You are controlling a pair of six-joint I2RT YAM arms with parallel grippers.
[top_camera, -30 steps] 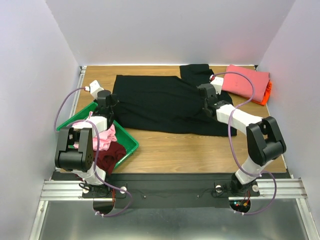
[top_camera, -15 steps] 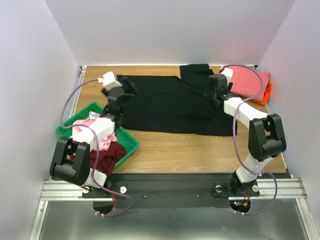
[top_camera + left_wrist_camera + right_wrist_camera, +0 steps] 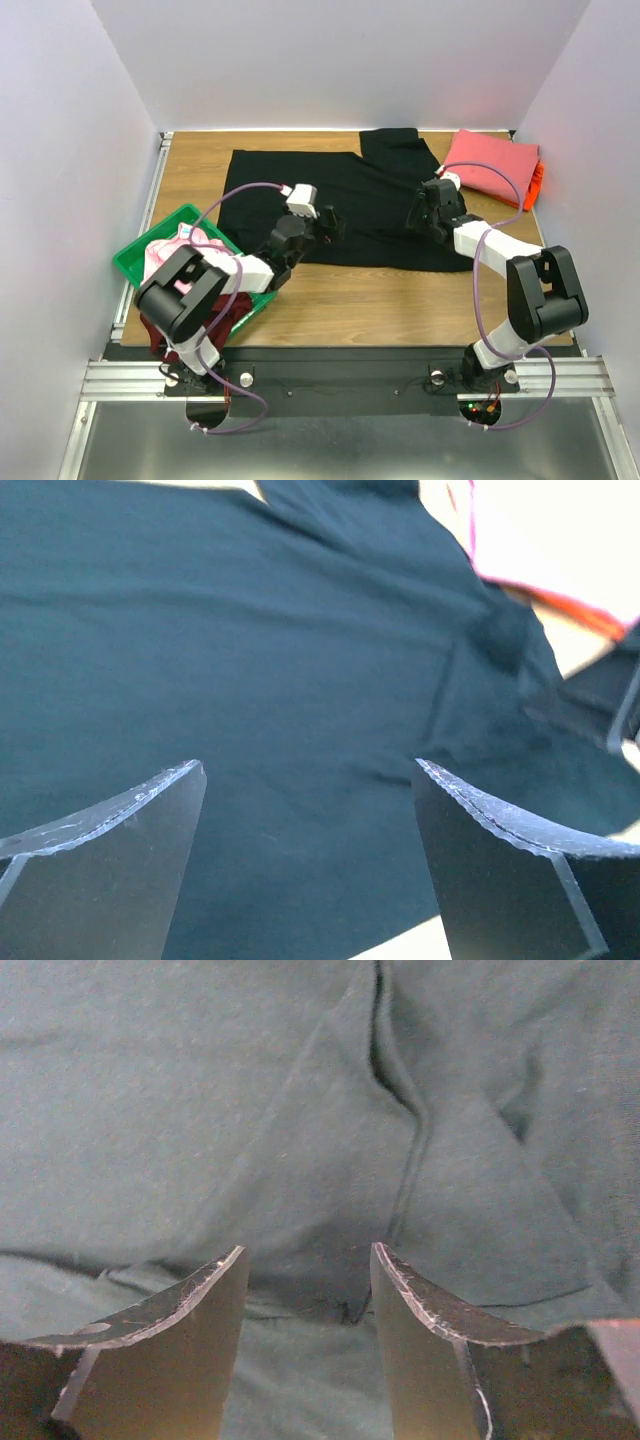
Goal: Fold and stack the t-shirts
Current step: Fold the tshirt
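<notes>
A large black t-shirt (image 3: 350, 195) lies spread flat across the middle of the table. My left gripper (image 3: 328, 226) hovers over its middle, jaws wide open and empty; the left wrist view (image 3: 309, 765) shows only black cloth (image 3: 260, 650) between the fingers. My right gripper (image 3: 422, 212) sits low over the shirt's right part, by the sleeve. Its jaws (image 3: 309, 1250) stand apart, with a seam and a small ridge of black cloth (image 3: 400, 1150) between the tips. A folded coral-pink t-shirt (image 3: 490, 163) rests on an orange one (image 3: 538, 186) at the far right.
A green tray (image 3: 135, 255) stands at the near left, holding a light pink t-shirt (image 3: 195, 252) and a dark maroon one (image 3: 228, 308). Bare wood (image 3: 400, 310) runs along the near side. White walls close in the table on three sides.
Both grippers have opened and let go of the black shirt. The left arm swung from the shirt's left edge to its middle. The right gripper moved back nearer from the sleeve.
</notes>
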